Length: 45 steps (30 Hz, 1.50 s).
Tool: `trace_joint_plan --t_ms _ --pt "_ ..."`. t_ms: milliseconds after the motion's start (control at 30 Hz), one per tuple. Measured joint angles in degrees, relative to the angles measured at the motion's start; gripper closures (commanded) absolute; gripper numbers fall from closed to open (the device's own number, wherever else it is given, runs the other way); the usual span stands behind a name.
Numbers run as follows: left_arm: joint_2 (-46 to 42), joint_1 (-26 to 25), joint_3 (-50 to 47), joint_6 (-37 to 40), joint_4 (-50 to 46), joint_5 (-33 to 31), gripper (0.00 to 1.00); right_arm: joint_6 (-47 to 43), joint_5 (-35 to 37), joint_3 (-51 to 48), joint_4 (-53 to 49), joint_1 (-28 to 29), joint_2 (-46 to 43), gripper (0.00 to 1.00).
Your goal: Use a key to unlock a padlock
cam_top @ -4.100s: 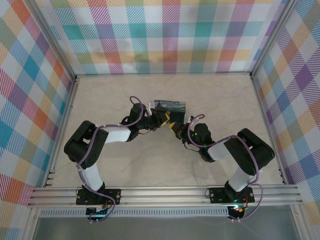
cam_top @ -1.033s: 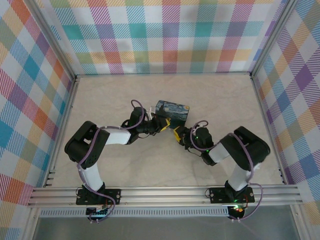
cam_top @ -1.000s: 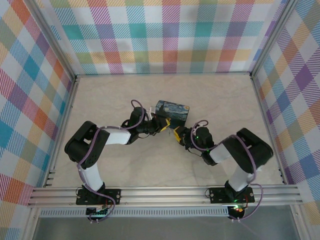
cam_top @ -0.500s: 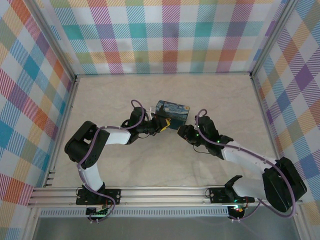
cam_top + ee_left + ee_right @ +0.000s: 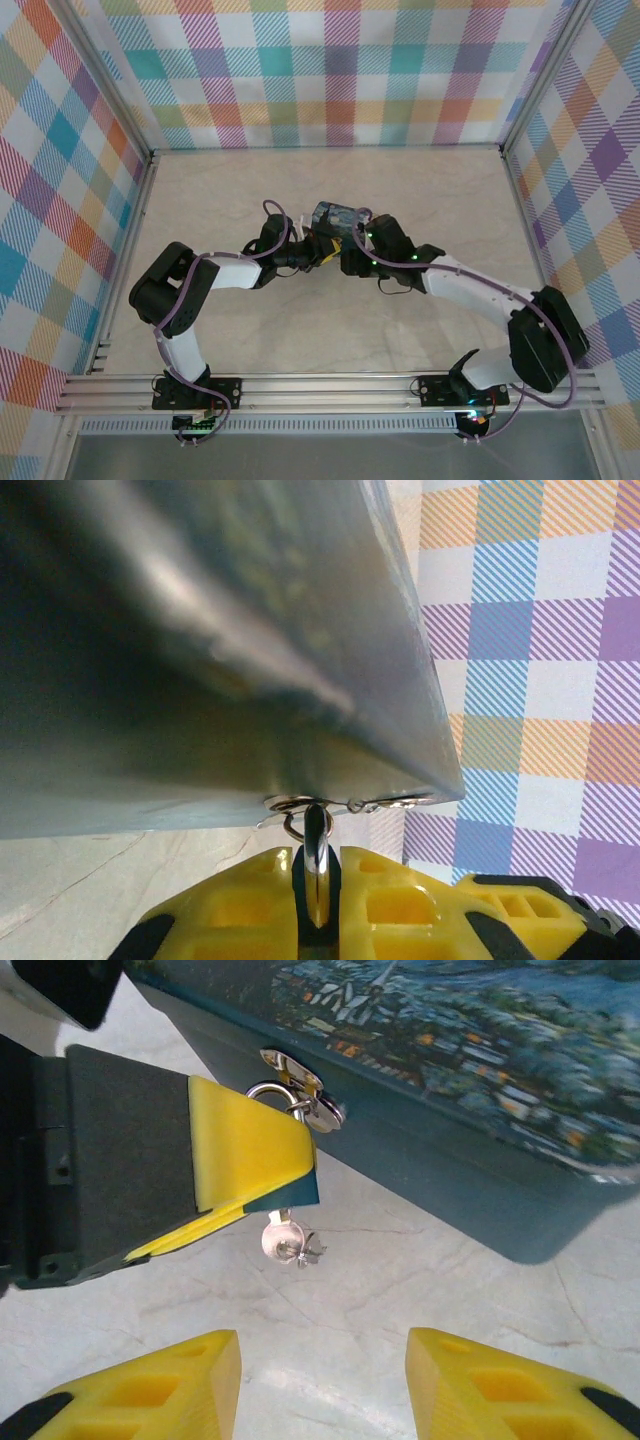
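Left gripper (image 5: 318,880): pinched shut on the small silver padlock (image 5: 317,848) at the blue painted box (image 5: 520,1070).
Tiny pale silver key (image 5: 283,1239): dangling just under those fingers.
Right gripper (image 5: 325,1360): just swung in close, fingers spreading, nothing held.
Meaning: pretty sure it's lining up to grab the key.

my left arm is folded with the elbow out to the left and the forearm pointing inward, and its tool (image 5: 324,249) is pinched tight on the padlock (image 5: 317,865), the yellow fingers (image 5: 400,905) pressed together on either side of it. my right arm lies stretched long toward the middle, and its tool (image 5: 322,1380) has its jaws apart with nothing between them, facing my left tool from just beside it.
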Motion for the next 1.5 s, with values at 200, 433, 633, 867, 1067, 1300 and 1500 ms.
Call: trace_joint_plan --t_ms 200,433,633,867,1067,1300,1500 --pt "0.00 -0.02 0.02 0.00 -0.81 0.02 1.00 -5.18 2.34 4.00 -1.40 1.70 4.61 0.53" --pt "0.00 -0.02 0.17 0.00 -1.03 0.00 1.00 -8.17 4.96 8.17 -2.86 2.97 8.72 0.55" --pt "0.02 0.11 0.20 0.00 -2.60 -0.28 1.00 -9.62 7.06 9.62 -4.13 4.17 10.51 0.56" --pt "0.02 0.37 0.20 0.00 -4.02 -0.63 1.00 -10.49 9.99 10.45 -4.72 5.68 11.45 0.55" --pt "0.00 0.44 0.22 -0.02 -3.13 0.09 1.00 -10.47 12.26 7.91 -2.75 7.87 8.83 0.56" --pt "0.00 0.44 0.22 -0.07 -3.06 0.44 1.00 -10.51 14.34 4.15 -0.13 9.62 4.94 0.56" --pt "0.00 0.44 0.22 -0.48 -1.90 0.76 1.00 -10.99 16.46 2.99 1.68 9.99 5.57 0.55"
